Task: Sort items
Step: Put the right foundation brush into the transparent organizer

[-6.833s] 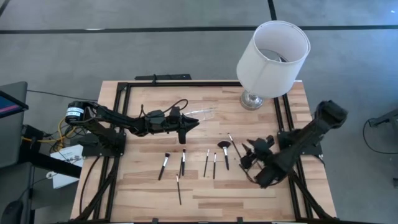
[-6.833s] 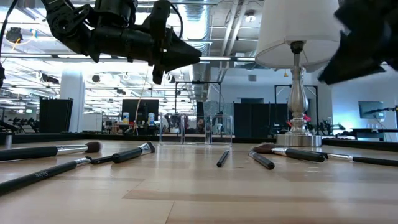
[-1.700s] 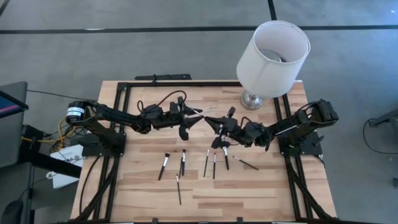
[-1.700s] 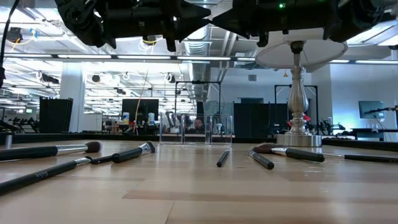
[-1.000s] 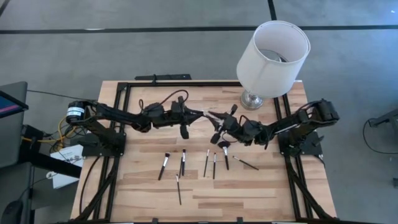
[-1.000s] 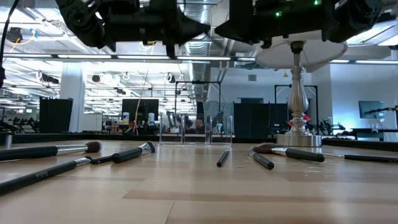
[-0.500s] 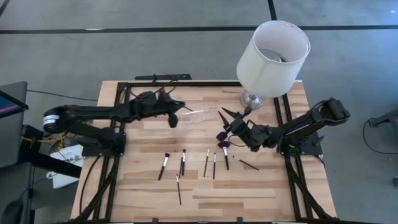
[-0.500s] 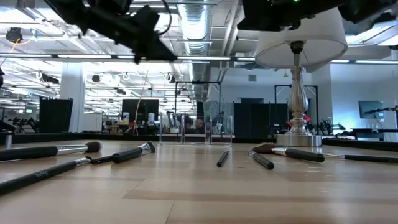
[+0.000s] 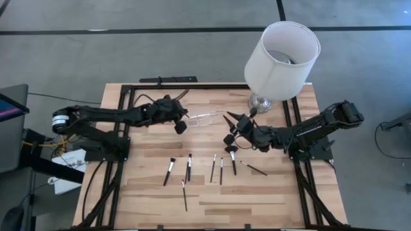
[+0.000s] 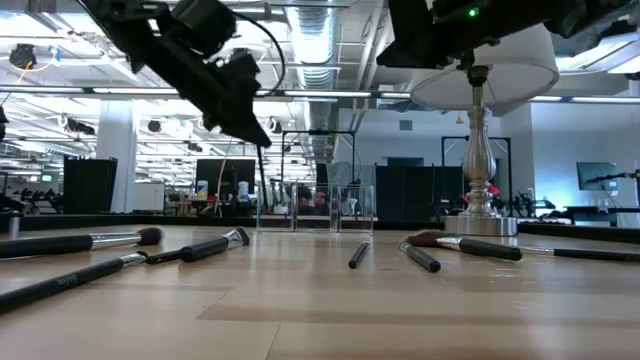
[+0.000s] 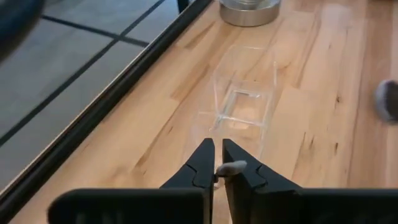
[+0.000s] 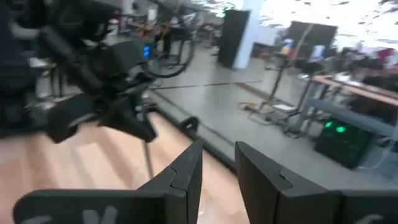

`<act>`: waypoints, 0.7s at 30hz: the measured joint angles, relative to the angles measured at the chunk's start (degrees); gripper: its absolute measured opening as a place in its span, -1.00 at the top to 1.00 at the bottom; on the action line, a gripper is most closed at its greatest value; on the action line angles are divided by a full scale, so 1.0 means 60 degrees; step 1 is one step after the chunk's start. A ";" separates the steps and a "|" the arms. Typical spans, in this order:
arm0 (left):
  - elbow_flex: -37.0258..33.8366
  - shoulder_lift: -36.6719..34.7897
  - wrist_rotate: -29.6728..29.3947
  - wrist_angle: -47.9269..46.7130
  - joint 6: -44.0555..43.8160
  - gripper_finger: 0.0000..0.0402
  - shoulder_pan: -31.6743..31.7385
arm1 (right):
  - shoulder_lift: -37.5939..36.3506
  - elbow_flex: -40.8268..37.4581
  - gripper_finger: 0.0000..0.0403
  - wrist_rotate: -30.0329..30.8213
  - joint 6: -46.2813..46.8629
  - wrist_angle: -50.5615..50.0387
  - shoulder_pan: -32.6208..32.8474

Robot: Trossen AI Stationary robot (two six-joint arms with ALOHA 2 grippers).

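My left gripper [image 9: 182,126] hangs over the far middle of the table, just left of the small clear container [image 9: 207,117], and is shut on one slim makeup brush [image 10: 262,175]. My right gripper [image 9: 229,127] hovers open to the right of the container, facing the left gripper and holding nothing. Several more black-handled brushes [image 9: 213,168] lie flat on the wood nearer the front edge. One of them has a wider fluffy head [image 9: 230,149]. My left gripper pinches the brush between its two fingers, close to the pale bristle tip [image 11: 231,167], which pokes out beside the fingers. The fingers slant down from the table's left side. The thin handle [image 12: 148,158] hangs straight down below them, clear of the table.
The white-shaded lamp [image 9: 280,51] stands at the far right corner on its silvery base [image 10: 478,222], close behind my right arm. A black frame rail [image 9: 192,86] runs along the table's far edge. There is bare wood in front of the row of brushes.
The two grippers were close together above the table's middle a second ago. My left gripper has pulled away toward the table's left, then tipped down and sunk beside the container, the brush now hanging under it. My right gripper has drawn back slightly toward the right.
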 joint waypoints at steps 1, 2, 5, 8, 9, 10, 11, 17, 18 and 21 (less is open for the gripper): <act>0.0000 0.0186 0.0010 0.0176 0.0111 0.91 -0.0003 | 0.0000 0.0000 0.57 -0.0170 0.0147 -0.0175 0.0004; 0.0000 0.0318 0.0007 0.0218 0.0154 0.88 -0.0013 | 0.0000 0.0000 0.57 -0.0351 0.0229 -0.0365 0.0015; 0.0000 0.0645 -0.0100 0.0226 0.0122 0.72 0.0003 | 0.0000 0.0000 0.57 -0.0876 0.0315 -0.0950 0.0066; 0.0000 0.0814 -0.0138 0.0242 0.0026 0.55 0.0007 | -0.0002 0.0000 0.54 -0.1311 0.0892 -0.1529 0.0113; 0.0000 0.0828 -0.0138 0.0231 -0.0058 0.51 0.0007 | -0.0036 0.0000 0.52 -0.1480 0.1079 -0.1840 0.0114; 0.0000 0.0828 -0.0138 0.0233 -0.0080 0.47 0.0007 | -0.0095 -0.0004 0.49 -0.1645 0.1226 -0.2142 0.0118; 0.0000 0.0803 -0.0138 0.0258 -0.0084 0.43 0.0007 | -0.0152 -0.0004 0.45 -0.1776 0.1373 -0.2324 0.0135; 0.0000 0.0161 -0.0138 0.0297 -0.0106 0.27 0.0000 | -0.0825 -0.0004 0.17 -0.2133 0.1870 -0.3428 0.0317; 0.0000 -0.0048 -0.0138 0.0318 -0.0103 0.25 0.0000 | -0.1027 -0.0004 0.13 -0.2124 0.1951 -0.3637 0.0439; 0.0000 -0.0888 -0.0140 0.0335 0.0143 0.23 -0.0019 | -0.1781 -0.0004 0.02 -0.2146 0.2449 -0.4688 0.0941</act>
